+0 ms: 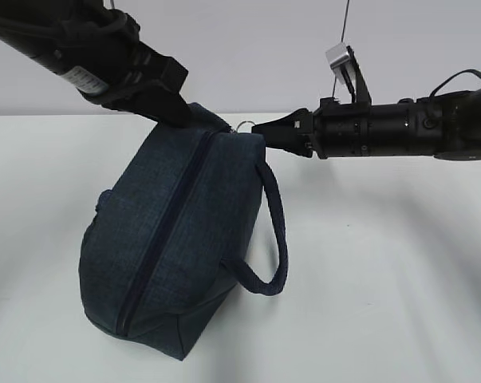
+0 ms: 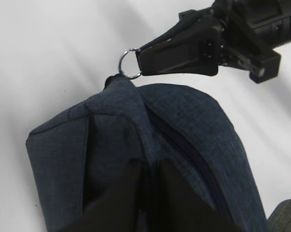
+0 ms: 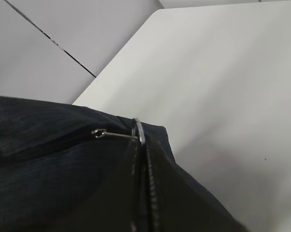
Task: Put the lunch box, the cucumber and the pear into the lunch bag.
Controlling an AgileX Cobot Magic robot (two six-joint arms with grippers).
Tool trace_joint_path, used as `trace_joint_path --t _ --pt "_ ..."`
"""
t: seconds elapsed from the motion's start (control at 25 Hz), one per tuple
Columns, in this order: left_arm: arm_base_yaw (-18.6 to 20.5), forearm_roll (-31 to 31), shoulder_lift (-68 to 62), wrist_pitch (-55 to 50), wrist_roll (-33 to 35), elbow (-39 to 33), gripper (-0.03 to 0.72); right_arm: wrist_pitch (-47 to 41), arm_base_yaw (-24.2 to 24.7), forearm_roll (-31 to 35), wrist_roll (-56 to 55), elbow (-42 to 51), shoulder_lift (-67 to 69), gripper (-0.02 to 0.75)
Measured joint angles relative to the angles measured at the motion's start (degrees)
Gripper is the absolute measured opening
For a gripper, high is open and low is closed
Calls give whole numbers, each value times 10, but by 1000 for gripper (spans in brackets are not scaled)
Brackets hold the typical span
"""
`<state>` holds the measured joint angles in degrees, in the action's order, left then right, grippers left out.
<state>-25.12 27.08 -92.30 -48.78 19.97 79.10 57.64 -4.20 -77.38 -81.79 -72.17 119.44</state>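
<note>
Nearest the camera, the lunch bag (image 1: 176, 239) sat tilted on the white table (image 1: 384, 303), its long zipper (image 1: 164, 239) shut along the whole visible run and its looped handle (image 1: 274, 239) hanging to the right. Up at the bag's top corner, the left gripper (image 1: 172, 112) was pinched onto a fold of the fabric, holding the bag up. Just beyond it, the right gripper (image 2: 145, 60) had its tips closed on the silver ring pull (image 2: 128, 63), which stood clear of the cloth. The step in hand looked to be working the zipper (the bag was zipped up to its top end, with the things most likely already inside). To do it well, the left should hold the fabric taut while the right draws the ring straight along the zipper line, not sideways, lest the thin ring slip from the tips. No lunch box, cucumber or pear showed in any view.
</note>
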Motion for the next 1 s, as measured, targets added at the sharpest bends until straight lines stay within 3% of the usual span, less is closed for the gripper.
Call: trace_joint_path --t 0.28,0.72,1.0 --pt "0 33 11 -14 42 0 27 9 6 2 -4 -9 2 0" --pt "0 42 11 -34 48 0 27 38 8 -27 -32 -82 4 0" --pt "0 80 11 -48 120 0 27 -1 8 -63 -49 -85 4 0"
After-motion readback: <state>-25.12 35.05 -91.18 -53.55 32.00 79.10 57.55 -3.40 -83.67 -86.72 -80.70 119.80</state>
